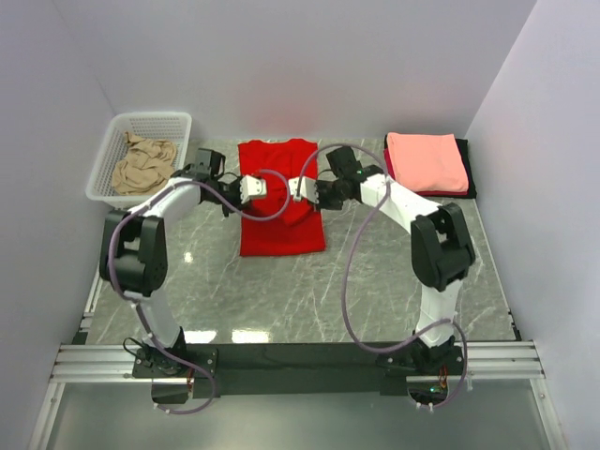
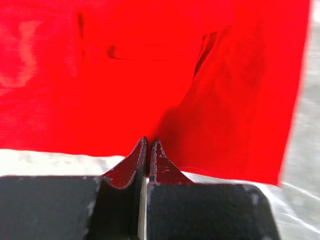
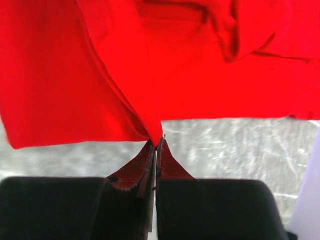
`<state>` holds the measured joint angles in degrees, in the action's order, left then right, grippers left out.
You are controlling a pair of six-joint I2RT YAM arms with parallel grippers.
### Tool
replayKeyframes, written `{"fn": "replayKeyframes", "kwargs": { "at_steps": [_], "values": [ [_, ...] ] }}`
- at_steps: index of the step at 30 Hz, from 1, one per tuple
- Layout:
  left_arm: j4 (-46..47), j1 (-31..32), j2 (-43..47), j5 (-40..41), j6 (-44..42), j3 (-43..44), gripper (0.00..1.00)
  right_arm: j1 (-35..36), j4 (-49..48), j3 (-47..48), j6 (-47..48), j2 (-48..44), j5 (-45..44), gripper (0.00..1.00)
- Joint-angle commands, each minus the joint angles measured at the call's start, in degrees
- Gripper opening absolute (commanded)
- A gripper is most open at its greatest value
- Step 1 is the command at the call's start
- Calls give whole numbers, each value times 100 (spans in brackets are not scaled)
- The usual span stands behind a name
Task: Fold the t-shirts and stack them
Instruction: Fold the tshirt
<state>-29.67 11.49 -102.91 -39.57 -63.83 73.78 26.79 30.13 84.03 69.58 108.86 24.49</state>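
The grey marbled table [image 1: 375, 300] fills the floor of the white-walled cell, with both arms bolted at its near edge and reaching away towards the back.

The red t-shirt [image 1: 281, 234] lies in the middle of the table towards the far side, a tall narrow shape with its far end close to the back wall. Both arms meet over its middle.

At the far right corner sits a neat folded stack. The salmon-pink shirt [image 1: 427, 161] is on top, a black shirt [image 1: 469, 178] shows along the right side beneath it, and a thin dark red edge [image 1: 389, 169] peeks out on the left.

At the far left corner stands the white mesh basket [image 1: 150, 122], with a crumpled tan shirt [image 1: 145, 164] lying inside it.

The left gripper [image 1: 253, 186] comes in from the left side of the red cloth. In its wrist view the gripper [image 2: 149, 142] is clenched, its tips meeting at the near edge of the red t-shirt [image 2: 100, 75], and a crease runs away from them across the cloth.

The right gripper [image 1: 300, 187] comes in from the right. In its wrist view the gripper [image 3: 157, 140] is pinched tight on the red t-shirt [image 3: 60, 75], which is drawn down to a point between the tips, with bare table showing beneath the lifted fabric.
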Motion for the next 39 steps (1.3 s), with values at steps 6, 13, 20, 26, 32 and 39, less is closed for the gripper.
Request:
{"fn": "replayKeyframes", "kwargs": {
  "at_steps": [6, 13, 20, 26, 32, 39],
  "values": [
    [-144, -234, -1010, -33, -173, 1314, 1, -244, 423, 1500, 310, 1049, 135, 0],
    [-22, -418, -1512, 204, 387, 1868, 30, -314, 29, 1889, -251, 1454, -348, 60],
    [742, -656, -1179, 222, 1275, 1763, 56, -376, 352, 2074, -717, 1244, -384, 67],
    [50, -788, -548, -349, 1198, 1325, 50, -297, 1538, 2153, -1200, 883, 222, 47],
    [-119, -648, 244, -771, 1215, -55, 46, -209, 2084, 2223, -2647, 1032, 810, 32],
    [453, -121, 193, -219, 2049, -891, 41, -174, 1954, 2197, -4127, 1514, 1243, 28]
  ]
}}
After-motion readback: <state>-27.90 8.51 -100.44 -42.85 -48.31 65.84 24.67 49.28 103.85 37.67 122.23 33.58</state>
